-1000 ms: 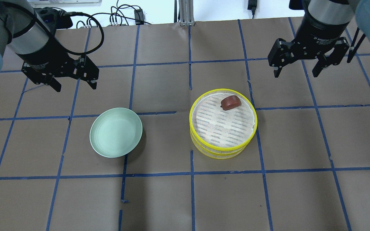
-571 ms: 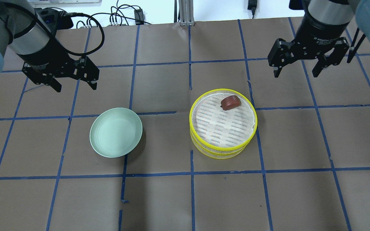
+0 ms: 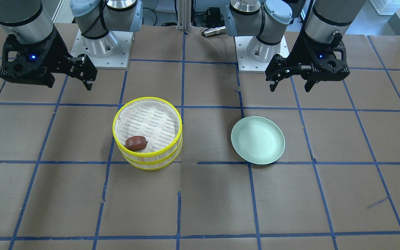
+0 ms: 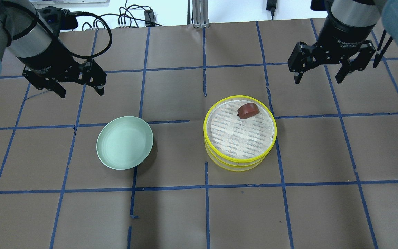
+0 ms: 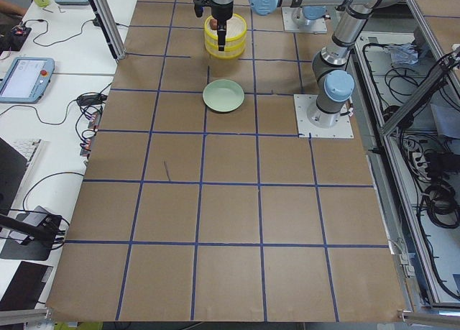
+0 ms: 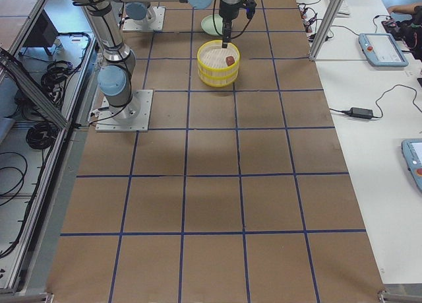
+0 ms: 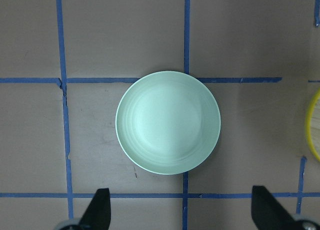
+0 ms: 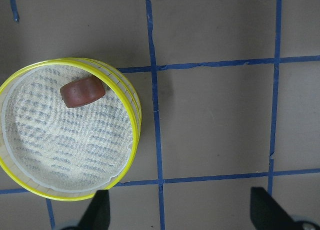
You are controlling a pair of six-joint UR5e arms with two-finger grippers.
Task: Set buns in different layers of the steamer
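Right now your left gripper (image 4: 81,93) hangs with its jaws spread wide and nothing between them, up off the table (image 4: 185,214) and above the pale green plate (image 4: 124,142). Your right gripper (image 4: 317,80) is just as wide and just as bare, raised higher than the steamer and a little to its right. Moving outward from there, the reddish-brown bun (image 4: 247,110) lies on the cloth floor of the top steamer layer (image 4: 205,133), close to the rim on the far side. That layer sits stacked squarely on the lower steamer layer (image 3: 151,165), whose inside you cannot see from any camera. The plate holds no bun, and the white bun shows nowhere in these views. Judging by that, you are at or very near the end: one bun is clearly placed in the upper layer. The other is most likely under it in the lower one, though the pictures cannot confirm this. If so, nothing is left but to hold the arms clear. If not, you have to find the white bun and lift the top layer off.
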